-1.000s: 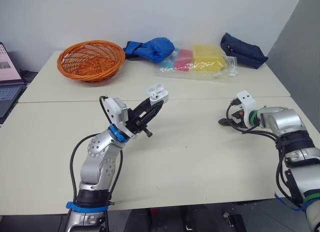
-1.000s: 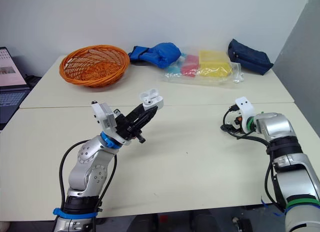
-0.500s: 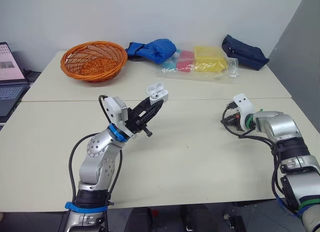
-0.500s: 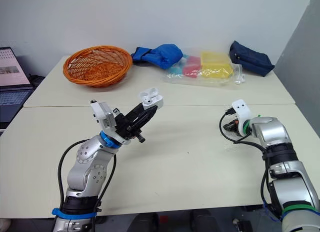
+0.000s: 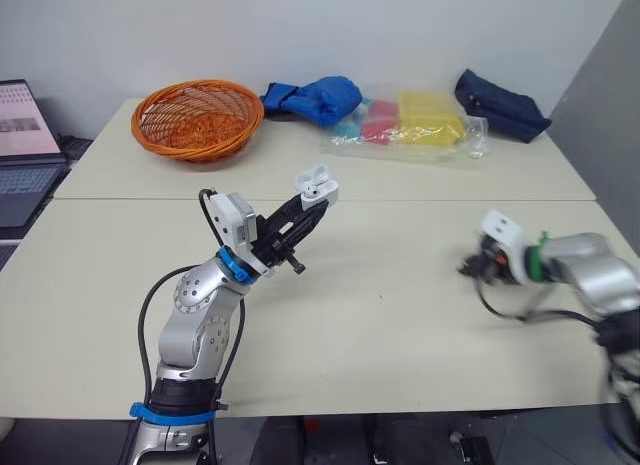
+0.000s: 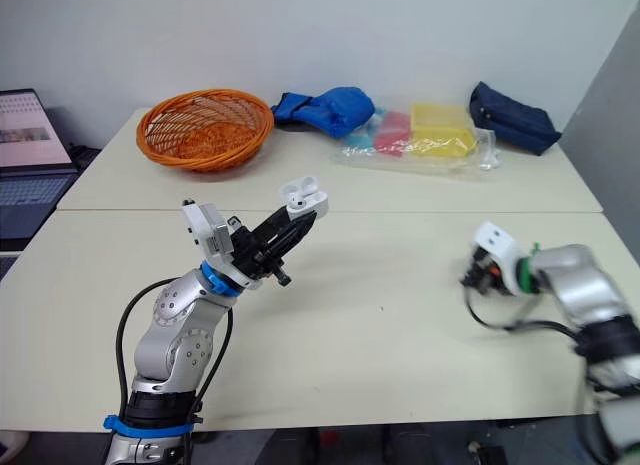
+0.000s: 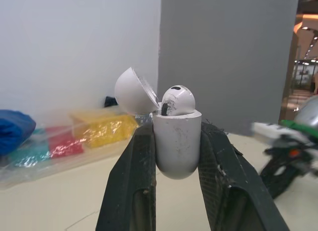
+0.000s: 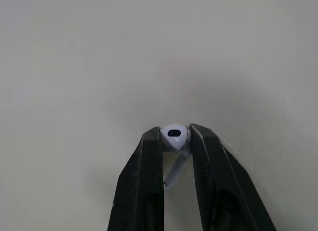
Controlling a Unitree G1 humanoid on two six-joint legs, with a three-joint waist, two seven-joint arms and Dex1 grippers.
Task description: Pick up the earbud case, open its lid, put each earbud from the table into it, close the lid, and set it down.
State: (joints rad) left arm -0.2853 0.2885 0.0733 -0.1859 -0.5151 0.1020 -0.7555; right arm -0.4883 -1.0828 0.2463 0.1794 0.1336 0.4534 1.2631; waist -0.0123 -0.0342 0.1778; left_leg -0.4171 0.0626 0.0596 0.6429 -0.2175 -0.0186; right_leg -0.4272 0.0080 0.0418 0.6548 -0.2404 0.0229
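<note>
Reads as office or lab: plain white wall (image 5: 400, 25), two pale tables (image 5: 400, 315) butted together, open laptop (image 5: 25, 135) off the left edge.

The small white plastic earbud case (image 7: 177, 141) is held upright, lid open (one white earbud (image 7: 177, 99) inside). A second white earbud (image 8: 174, 136) is pinched well apart.

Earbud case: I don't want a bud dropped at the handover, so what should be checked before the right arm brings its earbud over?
1. Grip on the earbud case: ok, clamped in the left gripper.
2. The lid open: ok, tipped back.
3. The first earbud seated in the case: ok.
4. Free slot beside it: cannot tell.
5. The second earbud held: ok, pinched at its head by the right gripper.
6. Stem leading for insertion: not ok, it seems to run back between the fingers.
</note>
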